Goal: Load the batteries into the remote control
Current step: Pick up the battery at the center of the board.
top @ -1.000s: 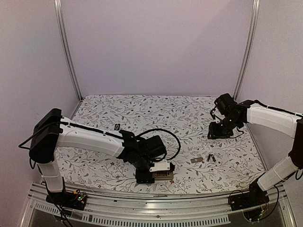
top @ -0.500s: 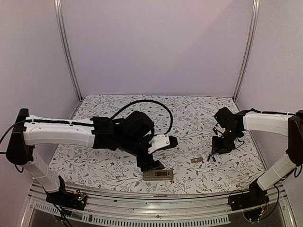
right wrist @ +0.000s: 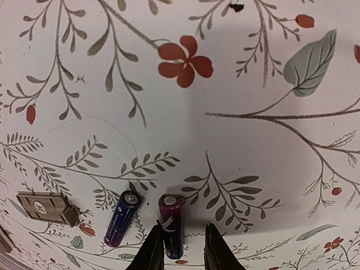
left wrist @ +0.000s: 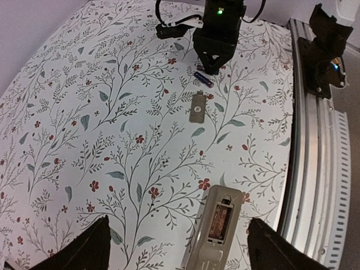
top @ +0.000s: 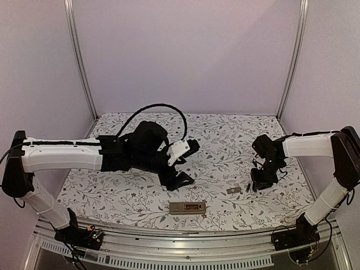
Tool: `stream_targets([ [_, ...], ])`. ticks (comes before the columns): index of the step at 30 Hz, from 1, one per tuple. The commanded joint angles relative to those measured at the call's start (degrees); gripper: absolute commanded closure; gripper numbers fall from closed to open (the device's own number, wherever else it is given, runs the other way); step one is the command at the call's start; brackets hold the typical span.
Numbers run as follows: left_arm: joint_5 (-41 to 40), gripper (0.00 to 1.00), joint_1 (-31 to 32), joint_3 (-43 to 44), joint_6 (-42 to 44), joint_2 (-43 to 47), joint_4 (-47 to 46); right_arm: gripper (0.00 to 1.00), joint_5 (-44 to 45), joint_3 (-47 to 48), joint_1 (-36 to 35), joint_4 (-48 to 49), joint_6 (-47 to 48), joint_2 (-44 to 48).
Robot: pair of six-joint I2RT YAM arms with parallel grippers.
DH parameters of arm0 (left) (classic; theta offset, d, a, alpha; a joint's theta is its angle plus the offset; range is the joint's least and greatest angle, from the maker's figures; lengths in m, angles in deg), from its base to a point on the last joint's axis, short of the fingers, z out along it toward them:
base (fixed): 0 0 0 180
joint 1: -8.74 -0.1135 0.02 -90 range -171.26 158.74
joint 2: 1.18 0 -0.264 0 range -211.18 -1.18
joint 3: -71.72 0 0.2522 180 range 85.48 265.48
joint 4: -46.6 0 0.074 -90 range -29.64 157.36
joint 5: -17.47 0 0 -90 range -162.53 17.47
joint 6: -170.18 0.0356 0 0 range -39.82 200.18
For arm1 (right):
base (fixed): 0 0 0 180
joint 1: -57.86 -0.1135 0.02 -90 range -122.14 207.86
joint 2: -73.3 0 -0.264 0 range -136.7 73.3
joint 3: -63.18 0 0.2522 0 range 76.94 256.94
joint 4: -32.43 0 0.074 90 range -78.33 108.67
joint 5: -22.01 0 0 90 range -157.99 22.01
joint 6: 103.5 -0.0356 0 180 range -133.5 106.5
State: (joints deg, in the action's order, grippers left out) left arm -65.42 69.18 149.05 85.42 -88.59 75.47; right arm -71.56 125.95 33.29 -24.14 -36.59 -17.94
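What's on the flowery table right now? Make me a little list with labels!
remote control: lying near the front edge, battery slot uncovered
blue battery: lying on the table
purple battery: right beside the blue battery
battery cover: off, lying flat near both
left gripper: open, holding nothing
right gripper: open, fingers either side of the purple battery
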Motion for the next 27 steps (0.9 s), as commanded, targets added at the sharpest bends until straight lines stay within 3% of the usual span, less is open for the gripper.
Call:
stream_targets([
  [1,0.7,0.16,-0.6,0.0,-0.3,-0.9,-1.3,0.77,1.7,-1.1,0.4,0.9,-0.7,-1.1],
  [5,0.3,0.16,-1.0,-0.1,-0.5,-0.7,-1.0,0.81,2.5,-1.4,0.8,1.1,-0.6,-2.0],
  [10,-0.8,0.16,-2.1,-0.3,-1.5,-0.2,-0.4,1.0,2.7,-1.5,1.6,1.4,-0.5,-2.3],
  [27,-2.6,0.17,-5.1,-1.3,-6.7,0.9,-2.9,1.0,7.7,2.2,2.0,-1.3,0.6,3.4],
])
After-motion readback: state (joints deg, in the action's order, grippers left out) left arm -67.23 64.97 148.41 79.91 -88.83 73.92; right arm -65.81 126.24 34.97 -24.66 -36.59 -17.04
